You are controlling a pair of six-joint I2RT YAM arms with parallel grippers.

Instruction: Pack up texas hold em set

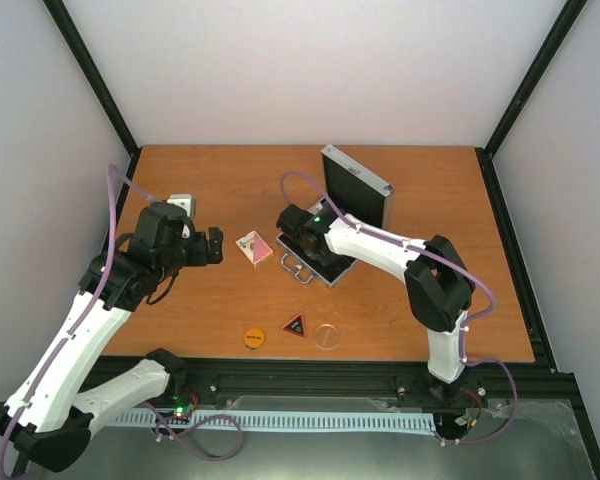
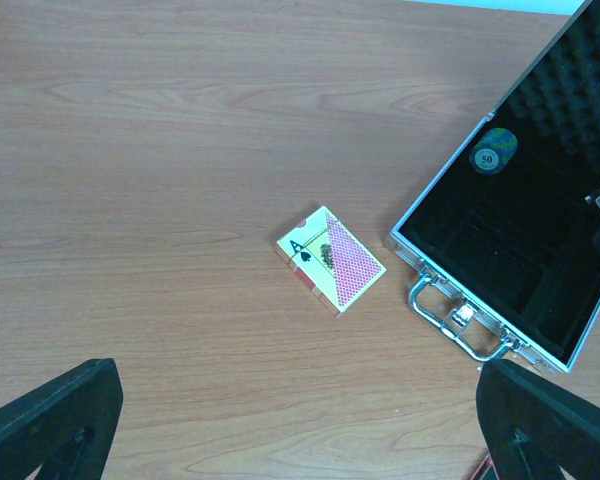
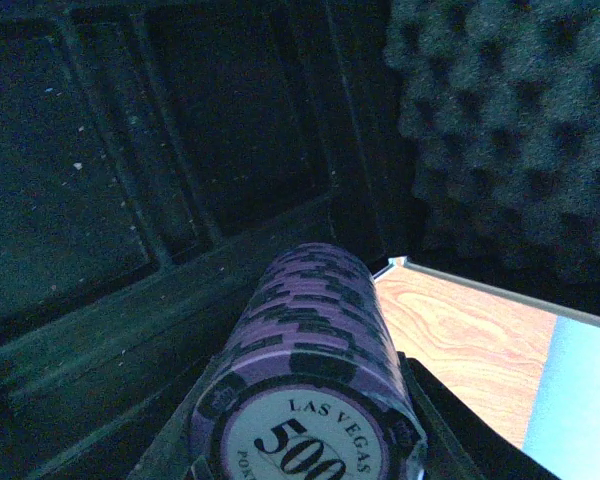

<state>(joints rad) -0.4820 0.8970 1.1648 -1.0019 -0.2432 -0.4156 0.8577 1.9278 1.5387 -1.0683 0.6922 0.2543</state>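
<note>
— Down inside the open case (image 2: pixel 520 250), at the right jaws: clamped on a stack of purple chips (image 3: pixel 310 370), held sideways. Reads "LAS VEGAS" over "500" on the near face; under that, only "PO" before running out of view.
— Any other writing?
— Reads "50" on a blue-green chip (image 2: pixel 492 152) inside the case, close to where the egg-crate foam lid (image 1: pixel 355 185) meets the base. Shows an ace of spades on the pink-white card pack (image 2: pixel 331 258), flat on the surface (image 1: pixel 220 180), just left of the metal handle (image 2: pixel 458 320) and not touching it.
— And the poses?
— For the right arm (image 1: pixel 380 245): bent at the elbow, reaching in from the right, wrist low over the black compartments. For the left arm (image 1: pixel 90 320): folded at the left side, wrist raised over bare wood, facing the pack. Left jaws spread wide, gripping nothing.
— Room to move?
— Open wood left of and beyond the pack. Lid upright along the far side of the case. Near the front edge, in a row and well apart from the case: orange disc (image 1: pixel 254 337), black-red triangle (image 1: pixel 295 325), clear disc (image 1: pixel 327 335).
</note>
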